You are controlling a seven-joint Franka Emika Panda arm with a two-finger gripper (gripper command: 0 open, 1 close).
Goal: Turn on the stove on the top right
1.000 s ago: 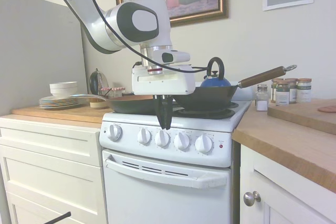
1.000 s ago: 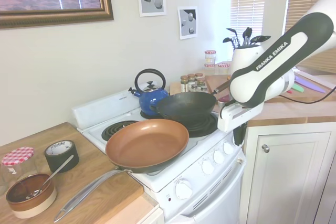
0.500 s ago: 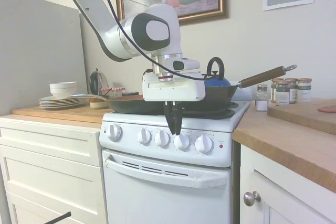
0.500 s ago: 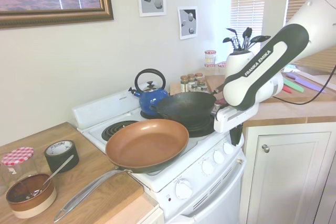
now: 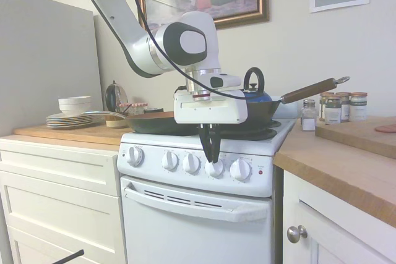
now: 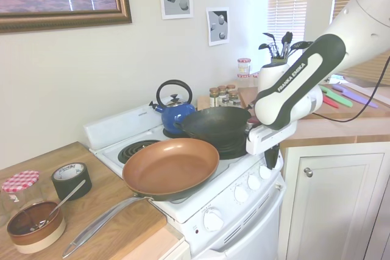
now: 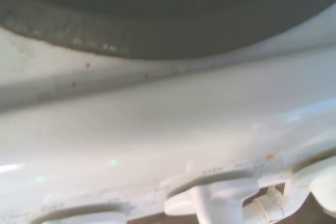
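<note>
The stove is a narrow white range with five round knobs and a small red light on its front panel. My gripper points down just in front of the panel. Its dark fingers are shut with nothing between them, and their tips reach the top of the fourth knob from the left. The second exterior view has the gripper at the stove's far front corner, above the last knobs. The blurred wrist view shows the white panel and three knobs close by.
A copper frying pan and a black wok sit on the burners, with a blue kettle behind them. Spice jars stand on the right wooden counter and stacked plates on the left one. White cabinets flank the range.
The gripper has moved right along the knob row and slightly down, from in front of the third knob to the fourth. Its fingers stay shut.
</note>
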